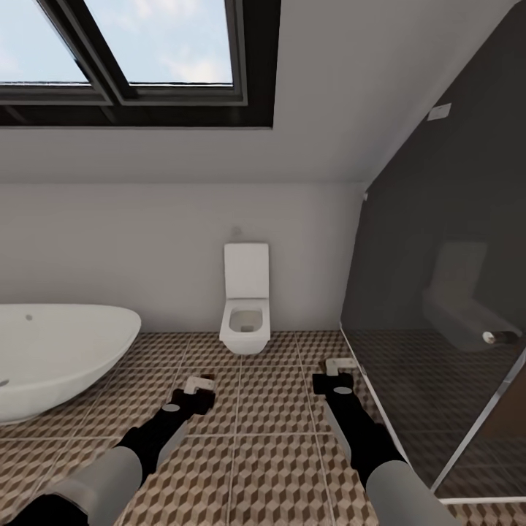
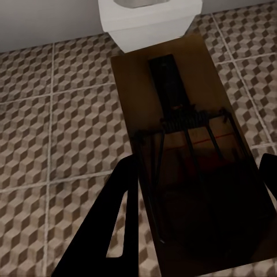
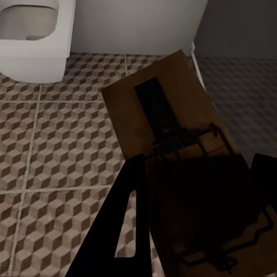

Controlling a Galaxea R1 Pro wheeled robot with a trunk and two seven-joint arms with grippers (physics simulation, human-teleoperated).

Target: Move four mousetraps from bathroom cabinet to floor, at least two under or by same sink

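A: While the robot faces the far wall of an attic bathroom, what fills the scene?

B: A skylight sits in the sloped ceiling above a white wall. Below, the bathroom floor spreads out in cube-patterned tiles. An oval bathtub stands at the left, a dark glass shower screen closes off the right, and a wall-hung toilet sits between them.

A: And the arms?

B: Both reach forward and low over the tiles. The left end effector is clamped on a mousetrap, its dark fingers flanking the board's long edges. The right end effector grips a second mousetrap the same way. Each board is carried flat, spring wire up, pointing out toward the toilet.

A: Why held like that?

B: Likely so each trap can be lowered level onto the floor without tipping, fingers clear of the wire bar.

A: Where does the task stand?

B: Two traps are in hand, above the floor and not yet down. No sink appears ahead, so by my reading the robot needs to turn toward it before releasing, since two traps must land under or beside it. The right trap hangs near the screen's bottom rail, a possible snag.
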